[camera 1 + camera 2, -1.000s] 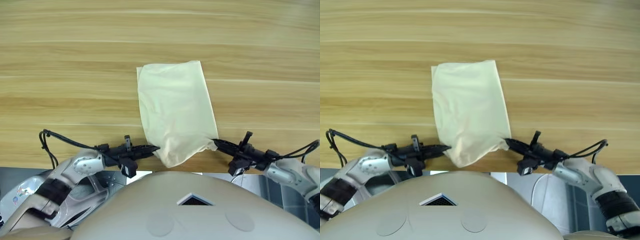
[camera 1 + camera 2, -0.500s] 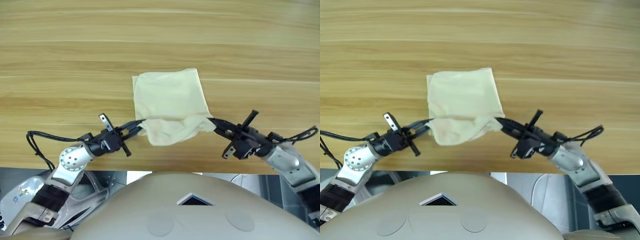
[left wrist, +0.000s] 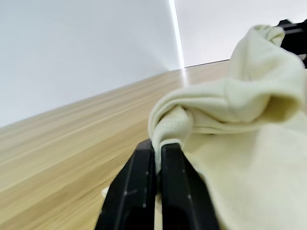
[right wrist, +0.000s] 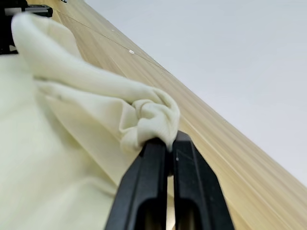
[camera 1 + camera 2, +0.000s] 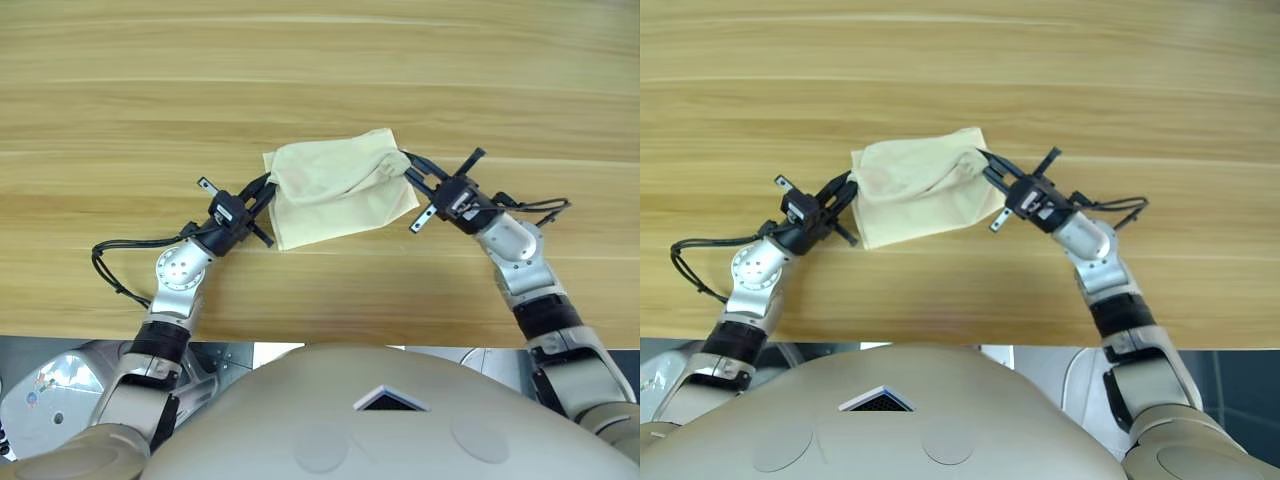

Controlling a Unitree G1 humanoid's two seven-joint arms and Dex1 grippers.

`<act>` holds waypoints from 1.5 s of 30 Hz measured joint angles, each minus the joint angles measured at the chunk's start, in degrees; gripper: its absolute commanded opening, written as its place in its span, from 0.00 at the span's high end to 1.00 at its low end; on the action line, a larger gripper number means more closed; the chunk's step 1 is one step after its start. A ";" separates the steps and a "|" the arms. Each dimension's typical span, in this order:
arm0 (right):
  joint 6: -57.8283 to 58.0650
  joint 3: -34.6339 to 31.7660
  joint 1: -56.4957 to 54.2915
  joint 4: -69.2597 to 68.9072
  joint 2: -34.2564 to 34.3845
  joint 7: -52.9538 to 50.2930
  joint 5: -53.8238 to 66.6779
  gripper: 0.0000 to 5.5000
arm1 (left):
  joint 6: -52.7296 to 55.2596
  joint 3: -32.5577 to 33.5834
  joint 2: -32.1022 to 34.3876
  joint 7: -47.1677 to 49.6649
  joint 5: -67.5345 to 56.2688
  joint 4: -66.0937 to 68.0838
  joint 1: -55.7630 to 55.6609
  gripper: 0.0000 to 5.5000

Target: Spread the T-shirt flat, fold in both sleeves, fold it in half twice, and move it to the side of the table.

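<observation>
Now the left jaws and right jaws each clamp a bunched corner of the pale-yellow cloth T-shirt (image 5: pixel 340 200), its edge slung between them, seemingly for a half-fold.

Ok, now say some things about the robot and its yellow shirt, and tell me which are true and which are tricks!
1. The pale yellow cloth T-shirt rests on the light wooden table. True.
2. The left arm's fingers are open and hold nothing. False: they are shut on a bunched bit of the T-shirt.
3. The right arm's fingers pinch a bunched bit of the T-shirt. True.
4. The T-shirt is spread flat with both sleeves sticking out. False: it is folded into a small packet, and no sleeve sticks out.
5. Both arms grip the same corner. False: they grip opposite ends of the edge they are folding over.
</observation>
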 measured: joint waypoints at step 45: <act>10.63 1.33 -16.12 12.04 11.34 -8.55 -18.39 0.32 | 22.43 28.31 -25.37 3.89 -24.27 -6.22 -1.37 0.23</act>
